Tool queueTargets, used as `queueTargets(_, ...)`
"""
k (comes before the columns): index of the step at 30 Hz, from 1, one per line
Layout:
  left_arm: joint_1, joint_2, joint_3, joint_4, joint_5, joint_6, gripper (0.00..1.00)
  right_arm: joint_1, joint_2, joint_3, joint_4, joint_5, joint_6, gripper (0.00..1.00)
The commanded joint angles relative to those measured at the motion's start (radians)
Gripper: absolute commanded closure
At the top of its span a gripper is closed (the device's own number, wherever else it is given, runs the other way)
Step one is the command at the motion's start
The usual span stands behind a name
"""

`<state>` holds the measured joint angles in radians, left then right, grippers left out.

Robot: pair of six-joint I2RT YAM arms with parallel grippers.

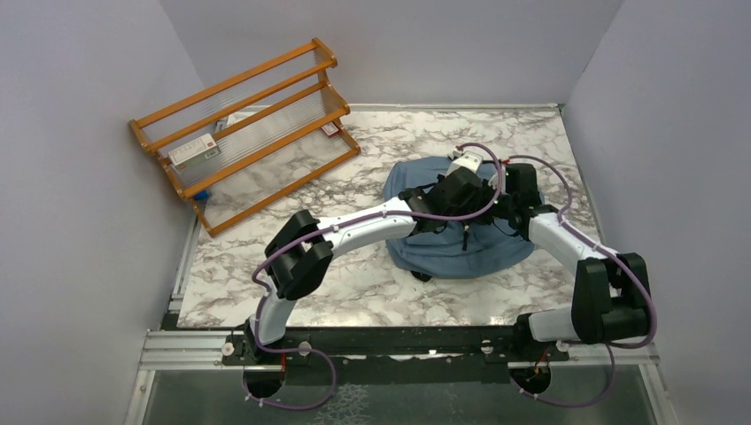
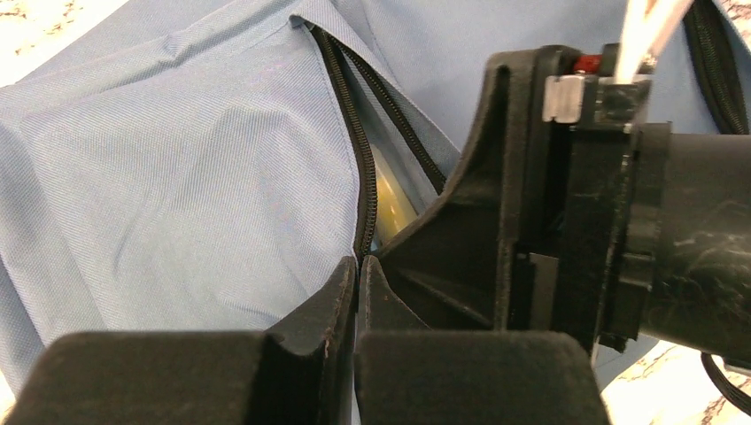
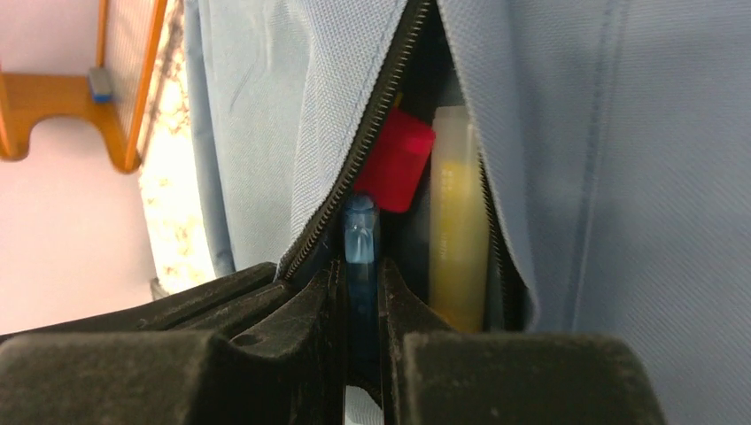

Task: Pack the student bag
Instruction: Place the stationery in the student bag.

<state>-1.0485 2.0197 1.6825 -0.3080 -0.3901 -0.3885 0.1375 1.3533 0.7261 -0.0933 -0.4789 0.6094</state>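
The counter [image 1: 354,283] has a white marble pattern with grey veins, and plain pale grey walls [image 1: 80,177] close it on three sides. At the far left stands an orange wooden rack with clear ribbed shelves [image 1: 243,133]; a small white box with a red label [image 1: 193,150] lies on one shelf. The soft dusty-blue fabric backpack [image 1: 460,252] lies flat on the right centre of the counter, and both arms bend over it.

From above, the wrists cover the opening of the backpack, so neither pincer can be seen there.

In the left wrist view, the left pincer [image 2: 356,283] is closed very narrow, just where the black zipper [image 2: 359,159] runs down into it. It seems to pinch the zipper edge, but the contact itself is hidden by the fingers. The black body of the other arm fills the right half of this view.

The right pincer [image 3: 360,270] is narrow and holds a thin translucent blue plastic piece [image 3: 360,235] at the open zipper. Its lower end is hidden between the fingers. Inside the opening are a red block [image 3: 396,159] and a pale yellow translucent tube [image 3: 458,221], both partly covered by fabric.
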Motion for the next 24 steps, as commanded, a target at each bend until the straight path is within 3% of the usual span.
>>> queueTargets(1, 0.004, -0.040, 0.013, 0.012, 0.015, -0.012, 1.00, 0.004, 0.046, 0.019, 0.082, -0.204, -0.021, 0.81)
queueTargets(7, 0.004, -0.041, 0.003, 0.012, 0.015, -0.013, 1.00, 0.004, -0.012, 0.034, 0.065, -0.130, -0.027, 0.57)
queueTargets(17, 0.008, -0.045, 0.000, 0.013, 0.034, -0.015, 1.00, 0.004, -0.171, 0.068, -0.143, 0.148, -0.099, 0.52)
queueTargets(24, 0.010, -0.062, 0.008, 0.013, 0.078, -0.028, 0.85, 0.004, -0.303, 0.041, -0.278, 0.358, -0.117, 0.52)
